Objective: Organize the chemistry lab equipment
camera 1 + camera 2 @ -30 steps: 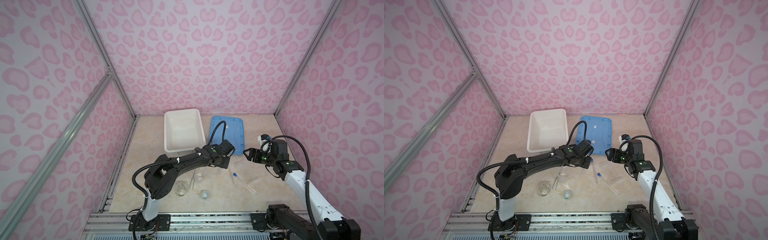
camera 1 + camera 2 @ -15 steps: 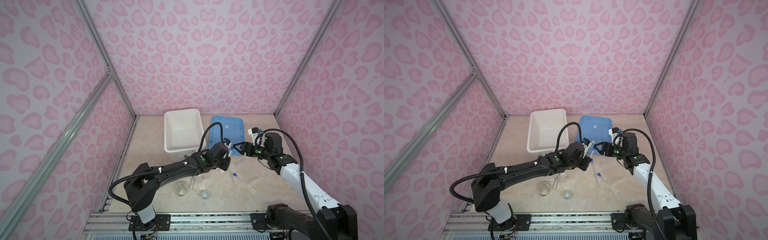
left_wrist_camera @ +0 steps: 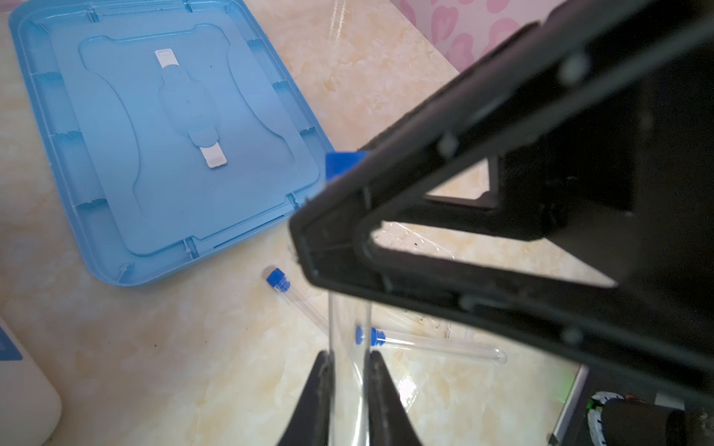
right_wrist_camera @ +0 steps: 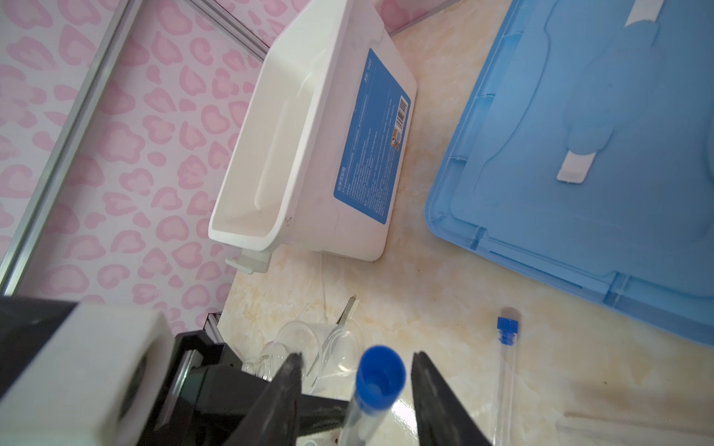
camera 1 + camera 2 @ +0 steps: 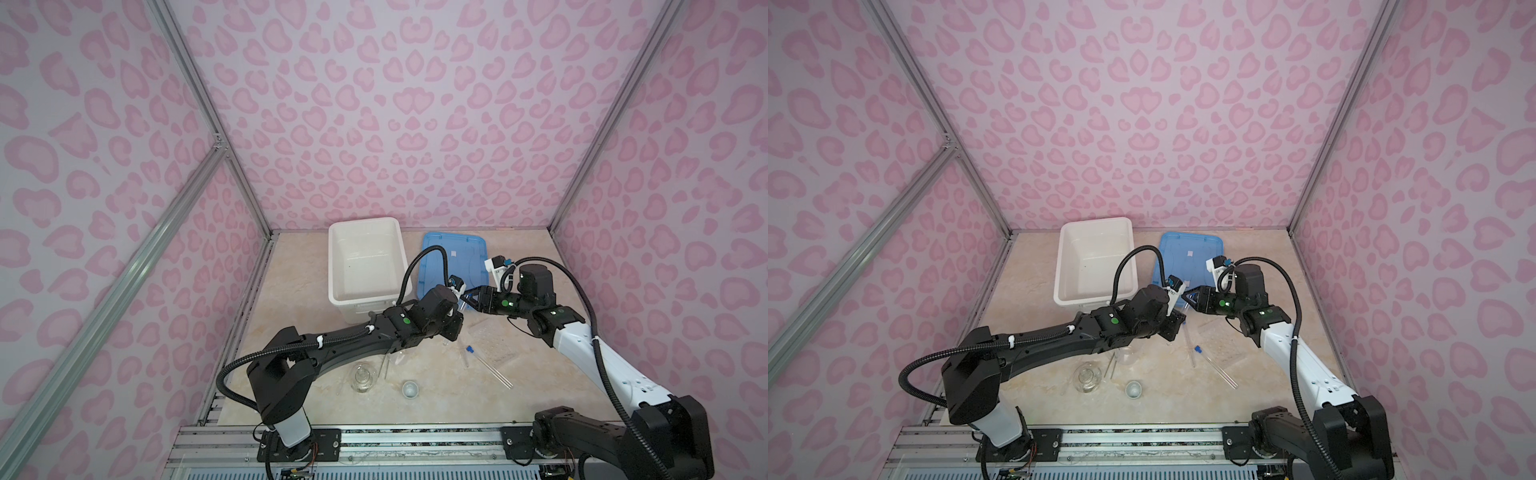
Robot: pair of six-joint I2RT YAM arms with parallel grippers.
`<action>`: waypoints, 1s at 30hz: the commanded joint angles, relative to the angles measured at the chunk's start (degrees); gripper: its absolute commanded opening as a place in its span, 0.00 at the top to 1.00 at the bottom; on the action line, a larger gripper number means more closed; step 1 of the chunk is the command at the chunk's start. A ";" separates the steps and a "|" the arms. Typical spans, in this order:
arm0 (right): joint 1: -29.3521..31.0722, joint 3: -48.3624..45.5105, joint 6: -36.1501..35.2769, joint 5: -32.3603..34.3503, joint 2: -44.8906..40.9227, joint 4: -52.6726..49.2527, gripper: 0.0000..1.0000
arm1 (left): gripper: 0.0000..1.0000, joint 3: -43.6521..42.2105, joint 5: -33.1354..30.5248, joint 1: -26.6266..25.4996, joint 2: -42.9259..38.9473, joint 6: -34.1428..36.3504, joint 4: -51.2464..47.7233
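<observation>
1. Step in hand: a hand-over of one test tube (image 3: 347, 320) between the arms, judged from the pose. The tube is held in the air above the counter (image 3: 174, 367), near the front edge of the blue lid (image 3: 174, 135).
2. Left jaws: closed on the tube's clear body.
3. Right jaws: open, one set on each side of the tube's blue cap (image 4: 380, 374) – a gap is seen on both sides, so no grip is made yet.
4. Two loose tubes (image 3: 432, 345) are noted lying on the counter near the clear rack (image 5: 492, 345).
5. Next move, as judged: the right jaws are to be closed squarely at the cap before the left jaws are released. The glass is smooth, so a slip is to be guarded against.
</observation>
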 commanded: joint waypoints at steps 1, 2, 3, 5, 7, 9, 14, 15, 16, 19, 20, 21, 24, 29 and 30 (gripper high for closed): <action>0.14 -0.21 -0.10 -1.05 0.40 1.46 0.57 | 0.82 -0.24 -0.81 -0.14 -0.64 1.00 1.73; 0.14 -0.19 -0.06 -1.06 0.54 1.41 0.59 | 0.82 -0.08 -1.02 -0.22 -0.60 1.05 1.55; 0.14 -0.08 -0.12 -0.94 0.58 1.32 0.61 | 0.82 -0.05 -1.02 -0.23 -0.60 1.19 1.56; 0.12 -0.05 -0.11 -0.81 0.72 1.15 0.63 | 0.82 0.22 -1.34 -0.28 -0.35 1.19 1.09; 0.14 -0.05 -0.18 -0.79 0.77 1.11 0.67 | 0.82 0.40 -1.46 -0.32 -0.11 1.18 0.79; 0.17 -0.19 -0.33 -0.72 0.85 0.96 0.70 | 0.82 0.39 -1.46 -0.32 -0.07 1.11 0.74; 0.14 -0.14 -0.67 -0.62 0.88 0.26 0.76 | 0.82 0.56 -1.72 -0.32 0.05 1.10 0.42; 0.23 -0.19 -0.76 -0.61 0.89 0.18 0.76 | 0.81 0.56 -1.66 -0.32 0.06 1.09 0.52; 0.20 -0.24 -0.73 -0.55 0.90 0.12 0.76 | 0.81 0.54 -1.63 -0.38 0.10 1.02 0.52; 0.15 -0.19 -0.80 -0.46 0.90 0.16 0.78 | 0.80 0.60 -1.63 -0.41 0.11 1.02 0.50; 0.12 -0.19 -0.82 -0.44 0.89 0.08 0.78 | 0.80 0.56 -1.64 -0.41 0.15 0.97 0.47; 0.18 -0.10 -0.82 -0.28 0.90 0.08 0.78 | 0.80 0.43 -1.63 -0.41 0.02 1.02 0.59; 0.16 0.21 -1.63 0.54 0.69 -0.61 0.77 | 0.63 0.73 -1.16 -0.39 0.17 1.26 0.32; 0.12 -0.03 -4.61 5.83 -2.24 -2.37 0.77 | 0.03 -0.27 -0.93 -0.41 -2.01 -1.76 2.11; 0.13 -0.33 -4.99 7.02 -3.24 -2.31 0.77 | 0.03 -0.50 0.11 -0.40 -2.62 -2.77 2.95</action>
